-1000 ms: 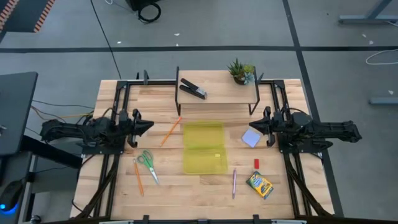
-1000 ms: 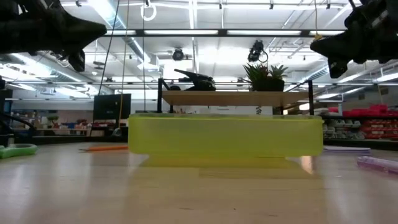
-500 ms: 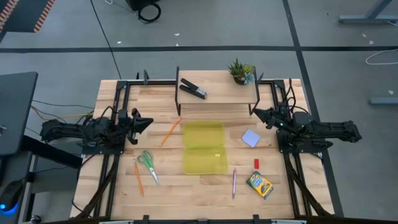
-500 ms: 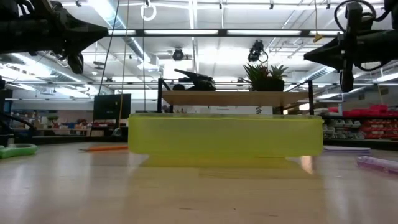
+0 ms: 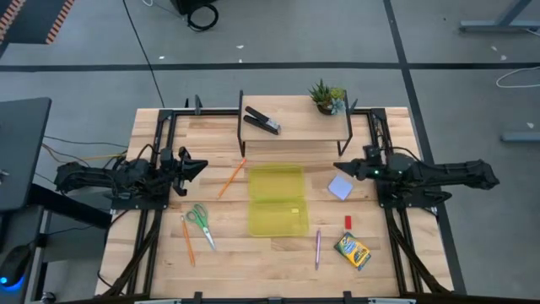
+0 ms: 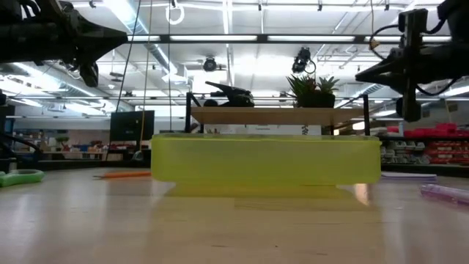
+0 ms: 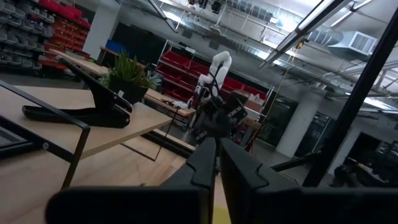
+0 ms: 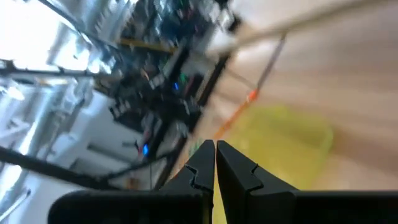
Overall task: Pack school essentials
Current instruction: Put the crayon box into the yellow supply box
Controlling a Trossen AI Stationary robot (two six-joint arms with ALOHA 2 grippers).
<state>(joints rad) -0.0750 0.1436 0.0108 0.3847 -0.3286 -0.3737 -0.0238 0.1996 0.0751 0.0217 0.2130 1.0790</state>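
The right gripper [image 5: 341,169] hangs above the wooden surface [image 5: 219,253], fingers pressed together, just beside the pale blue square notepad [image 5: 340,187]. The left gripper [image 5: 201,165] waits at the surface's left edge, fingers also pressed together.

The translucent yellow-green plastic box [image 5: 278,201] lies at the centre; in the low view it blocks most things behind it. Around it lie:
- one orange pencil [image 5: 231,177]
- green-handled scissors [image 5: 200,221]
- a second orange pencil [image 5: 187,241]
- a purple pen [image 5: 317,248]
- a small red eraser [image 5: 347,221]
- a yellow-green crayon box [image 5: 352,251]

The low view cuts off the pen and scissors at its edges.
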